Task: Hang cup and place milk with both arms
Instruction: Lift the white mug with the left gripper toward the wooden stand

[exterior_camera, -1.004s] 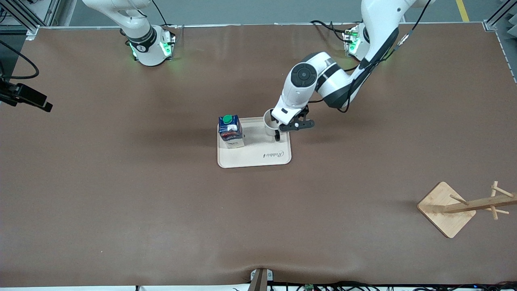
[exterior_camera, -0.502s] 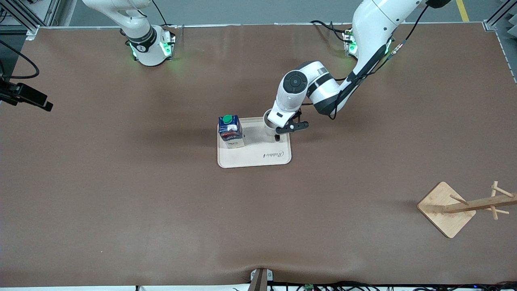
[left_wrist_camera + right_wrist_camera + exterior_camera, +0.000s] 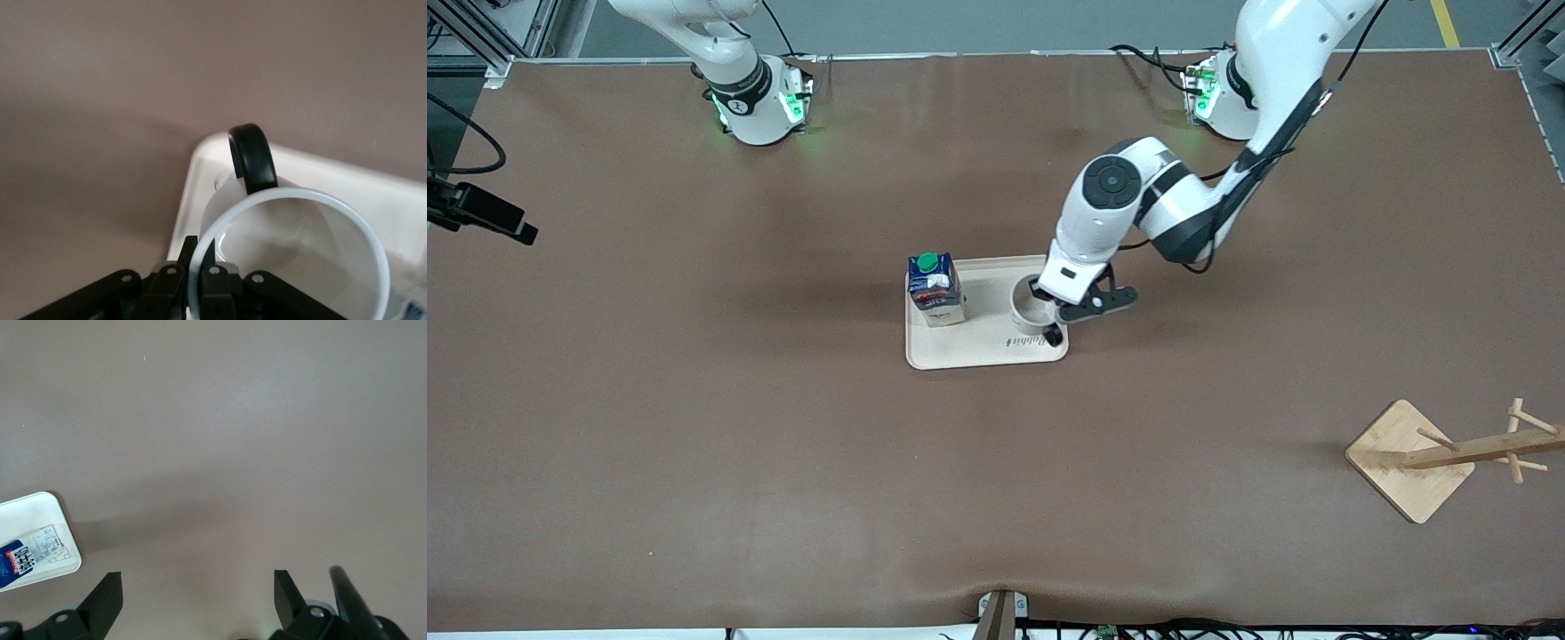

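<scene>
Left gripper pinched shut on rim of small white mug with black loop handle, over cream tray. Probably light, rigid, slick, breakable; rim grip sensible. Right gripper spread, waiting over brown desk.

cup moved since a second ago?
Yes. The cup, gripped at its rim by the left gripper, has shifted nearer the front camera, over the tray lettering.

Lab: bolted arms, alu framing, cables.
</scene>
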Action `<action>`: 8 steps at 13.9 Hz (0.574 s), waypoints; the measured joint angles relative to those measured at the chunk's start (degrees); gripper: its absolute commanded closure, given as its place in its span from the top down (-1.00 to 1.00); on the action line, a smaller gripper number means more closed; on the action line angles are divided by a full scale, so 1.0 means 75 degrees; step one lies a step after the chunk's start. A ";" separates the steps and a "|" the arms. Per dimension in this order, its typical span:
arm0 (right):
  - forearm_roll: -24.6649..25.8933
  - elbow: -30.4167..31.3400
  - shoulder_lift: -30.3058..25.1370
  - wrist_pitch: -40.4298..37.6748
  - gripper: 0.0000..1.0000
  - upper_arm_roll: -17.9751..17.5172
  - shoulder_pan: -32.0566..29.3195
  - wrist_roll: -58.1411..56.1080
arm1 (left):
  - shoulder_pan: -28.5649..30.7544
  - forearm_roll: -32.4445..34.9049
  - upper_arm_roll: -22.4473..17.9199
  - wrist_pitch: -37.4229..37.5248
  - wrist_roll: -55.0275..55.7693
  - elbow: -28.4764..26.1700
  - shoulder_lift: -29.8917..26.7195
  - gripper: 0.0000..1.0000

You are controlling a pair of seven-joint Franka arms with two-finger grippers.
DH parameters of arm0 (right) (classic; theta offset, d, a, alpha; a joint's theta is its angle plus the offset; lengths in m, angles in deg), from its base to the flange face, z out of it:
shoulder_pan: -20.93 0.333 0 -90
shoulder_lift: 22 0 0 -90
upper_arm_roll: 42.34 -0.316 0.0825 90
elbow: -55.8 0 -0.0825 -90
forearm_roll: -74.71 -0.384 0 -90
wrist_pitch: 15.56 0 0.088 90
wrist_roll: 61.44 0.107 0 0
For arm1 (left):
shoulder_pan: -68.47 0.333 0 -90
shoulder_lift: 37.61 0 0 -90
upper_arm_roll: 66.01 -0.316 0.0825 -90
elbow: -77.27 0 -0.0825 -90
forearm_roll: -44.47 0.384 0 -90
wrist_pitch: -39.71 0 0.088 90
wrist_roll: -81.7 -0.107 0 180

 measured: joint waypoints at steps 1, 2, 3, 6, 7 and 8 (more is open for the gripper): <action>-0.0141 0.0000 0.0002 0.0000 1.00 0.0000 -0.0034 0.0000 | 0.0211 0.0001 -0.0001 0.0392 -0.0218 0.0271 -0.0221 -1.00; -0.0291 0.0000 0.0005 0.0000 1.00 0.0000 -0.0069 -0.0001 | 0.0442 0.0001 -0.0003 0.0746 -0.0506 0.0555 -0.0399 -1.00; -0.0377 0.0000 0.0011 0.0000 1.00 0.0001 -0.0097 -0.0051 | 0.0698 0.0001 -0.0007 0.1040 -0.0798 0.0854 -0.0536 -1.00; -0.0474 0.0002 0.0056 -0.0001 1.00 -0.0005 -0.0125 -0.0621 | 0.1616 0.0008 -0.0029 0.1394 -0.1672 0.1354 -0.0862 -1.00; -0.0488 0.0007 0.0094 -0.0007 1.00 -0.0031 -0.0122 -0.0747 | 0.1980 0.0009 -0.0034 0.1412 -0.2016 0.1389 -0.0989 -1.00; -0.0504 0.0009 0.0146 -0.0026 1.00 -0.0078 -0.0098 -0.0809 | 0.2374 0.0009 -0.0034 0.1421 -0.2408 0.1399 -0.1121 -1.00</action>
